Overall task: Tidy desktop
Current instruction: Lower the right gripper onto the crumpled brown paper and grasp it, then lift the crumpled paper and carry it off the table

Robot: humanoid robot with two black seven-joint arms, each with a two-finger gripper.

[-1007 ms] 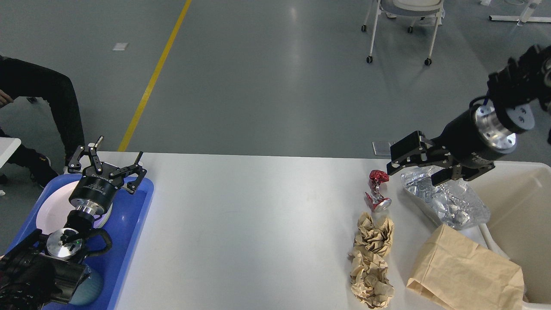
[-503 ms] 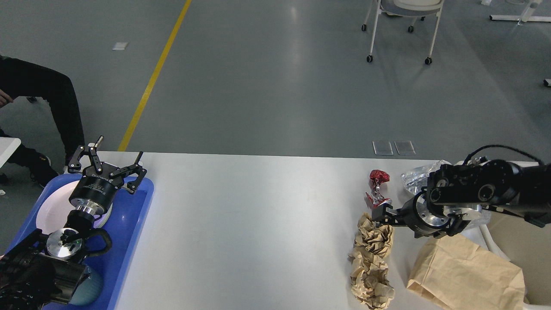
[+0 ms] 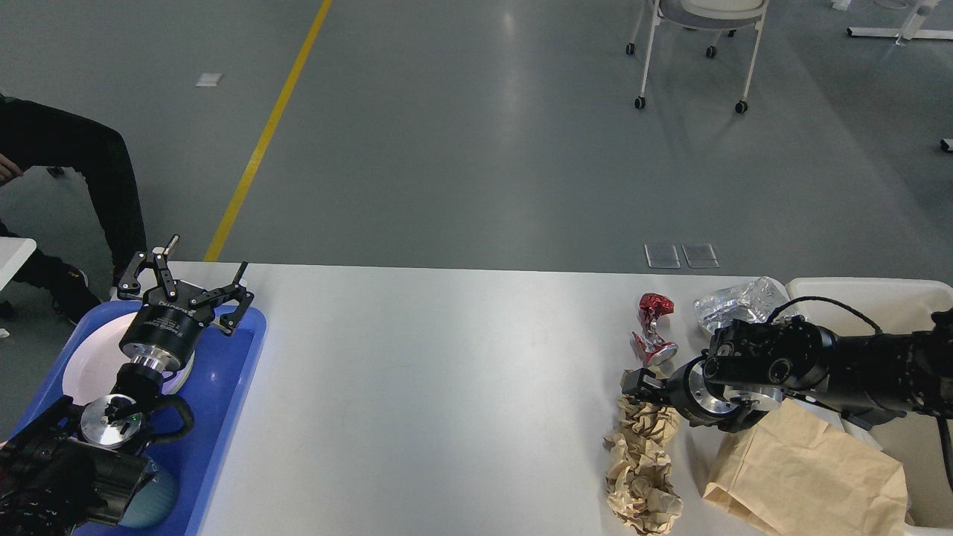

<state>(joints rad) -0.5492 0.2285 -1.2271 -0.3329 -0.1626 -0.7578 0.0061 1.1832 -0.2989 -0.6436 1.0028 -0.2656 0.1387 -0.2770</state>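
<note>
The white desktop (image 3: 447, 387) carries litter at its right end: a crushed red can (image 3: 653, 327), a crumpled silver foil wrap (image 3: 733, 305), a long wad of crumpled brown paper (image 3: 640, 469) and a flat brown paper bag (image 3: 808, 469). My right gripper (image 3: 639, 387) lies low over the table, pointing almost straight down, its dark fingers pressed into the top of the paper wad; their spread is unclear. My left gripper (image 3: 197, 272) hovers open above the blue tray (image 3: 223, 402), holding nothing.
A cream-white deep bin (image 3: 878, 294) stands at the table's right edge, partly behind my right arm. The blue tray holds a white plate (image 3: 89, 365) and a teal rounded object (image 3: 160, 495). A seated person's legs are at far left, a wheeled chair beyond.
My right arm has come down from high above the foil to table level and slid left, its gripper reaching the top of the crumpled brown paper. The left arm has not moved.
</note>
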